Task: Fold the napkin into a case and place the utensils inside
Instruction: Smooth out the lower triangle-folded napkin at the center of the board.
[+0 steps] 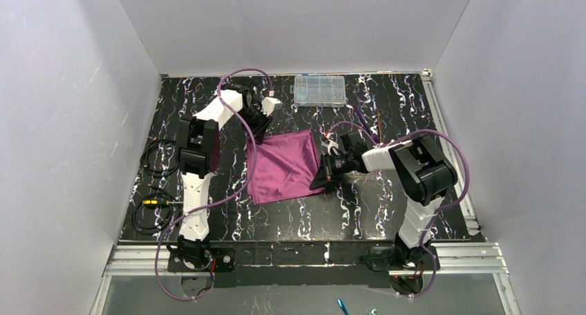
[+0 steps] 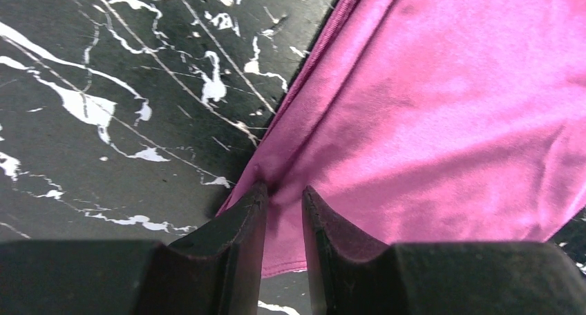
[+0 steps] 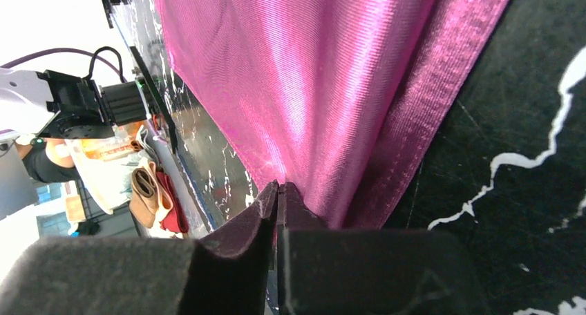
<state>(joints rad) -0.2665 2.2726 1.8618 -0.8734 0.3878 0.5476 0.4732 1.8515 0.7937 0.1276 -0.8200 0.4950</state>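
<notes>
Evidently I'm past the first fold: the napkin (image 1: 283, 166) lies folded mid-table. My right gripper (image 3: 278, 191) is clamped tight on its 4 o'clock corner. My left gripper (image 2: 285, 197) straddles the 11 o'clock corner, fingers narrowly apart, grip uncertain. Next, both corners should lift evenly.

Back wall (image 1: 290, 25): plain white panel standing behind the table's far edge, evenly lit.
Left wall (image 1: 62, 121): white panel with faint scuffs.
Right wall (image 1: 518, 108): white panel, same matte look.
Table top (image 1: 290, 218): black with white marble-like veins, slightly glossy.
Aluminium rail (image 1: 470, 256): silver extrusion along the near edge; another runs up the right side.
Grey surface (image 1: 290, 294): below the rail; floor or shelf, I cannot tell.
Light: soft and even from above, weak shadows.
Past the table edge: bright room with brown and red clutter (image 3: 148, 197), blurred.
</notes>
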